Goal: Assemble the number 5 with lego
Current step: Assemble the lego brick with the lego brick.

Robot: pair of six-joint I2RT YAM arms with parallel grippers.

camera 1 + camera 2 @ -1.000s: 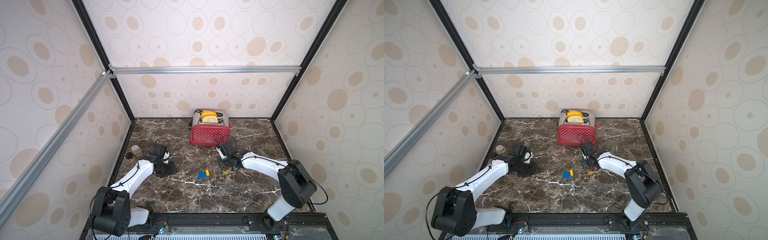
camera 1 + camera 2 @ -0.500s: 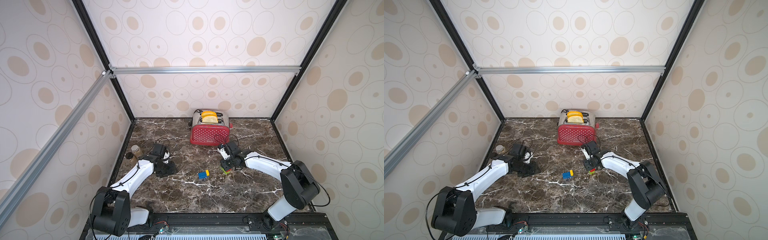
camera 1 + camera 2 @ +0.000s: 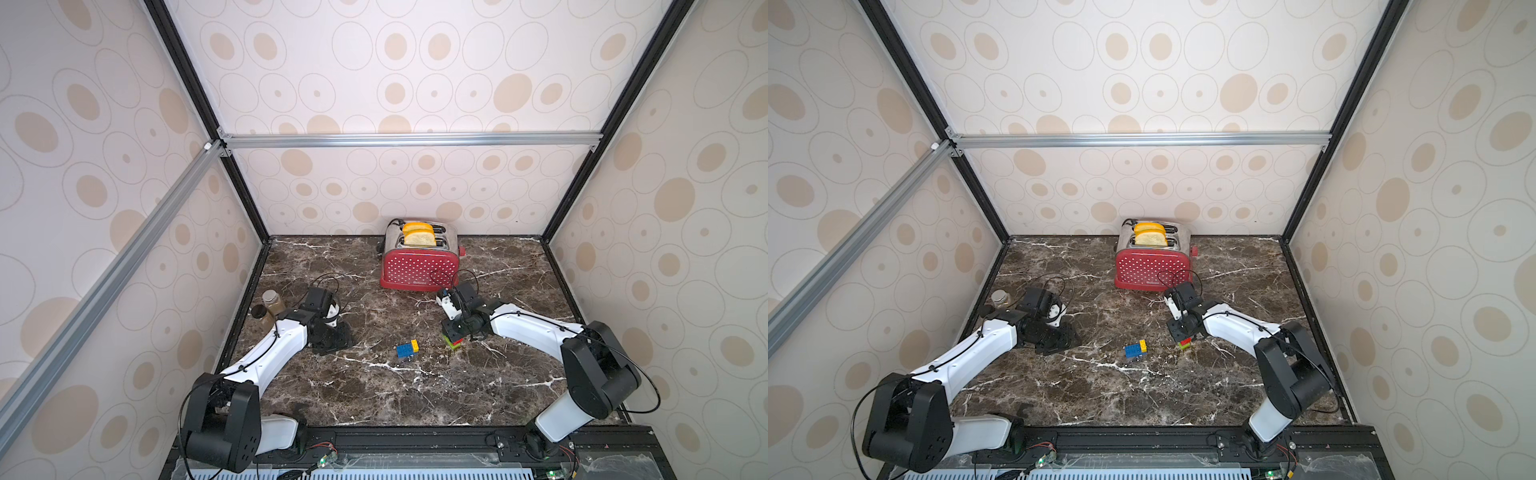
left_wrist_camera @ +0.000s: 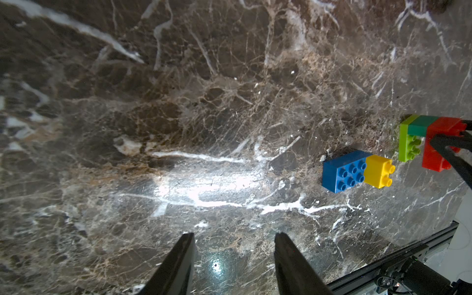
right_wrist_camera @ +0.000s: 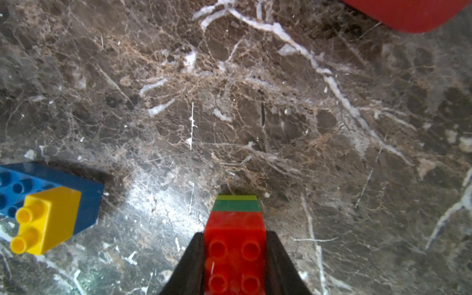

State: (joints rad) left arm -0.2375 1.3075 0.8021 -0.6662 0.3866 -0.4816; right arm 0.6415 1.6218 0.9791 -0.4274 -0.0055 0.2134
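Note:
My right gripper (image 5: 235, 238) is shut on the red brick (image 5: 235, 250) of a three-brick stack (image 3: 454, 341). The red brick's studded top faces the wrist camera. Beyond it come the dark-green brick (image 5: 236, 205) and the lime-green brick (image 5: 236, 197), whose end is down at the marble. Whether it touches I cannot tell. A blue brick (image 4: 342, 171) with a yellow brick (image 4: 378, 171) joined to it lies on the table, just left of the stack in both top views (image 3: 1136, 348). My left gripper (image 4: 233, 236) is open over bare marble, well left of the bricks (image 3: 332, 340).
A red polka-dot toaster (image 3: 419, 266) with two bread slices stands at the back, just behind my right wrist. Two small jars (image 3: 272, 299) stand by the left wall next to my left arm. Walls close in the marble table (image 3: 415, 395) on three sides.
The right arm's elbow has shifted slightly to the right while its gripper stays shut on the stack. The left arm and the blue-yellow pair have not moved.

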